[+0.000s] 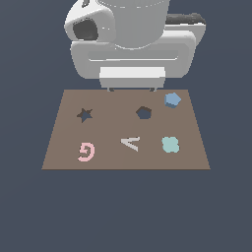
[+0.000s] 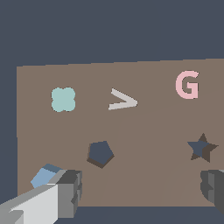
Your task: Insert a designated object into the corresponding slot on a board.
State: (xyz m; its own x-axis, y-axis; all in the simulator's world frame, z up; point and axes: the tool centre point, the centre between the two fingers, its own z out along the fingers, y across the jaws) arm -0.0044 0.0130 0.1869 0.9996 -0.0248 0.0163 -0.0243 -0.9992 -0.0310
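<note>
Pentagon block (image 2: 43, 176) beside end effector (image 2: 140, 192) finger

Flat, even simulator lighting, moderately dim, no glare, faint soft shadow on the board (image 2: 144, 131), slightly soft low-resolution edges, no lens distortion

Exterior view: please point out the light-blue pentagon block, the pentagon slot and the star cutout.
light-blue pentagon block (image 1: 172, 100), exterior view, its top face.
pentagon slot (image 1: 143, 112), exterior view, middle of the dark opening.
star cutout (image 1: 85, 115), exterior view, middle of the star.
</note>
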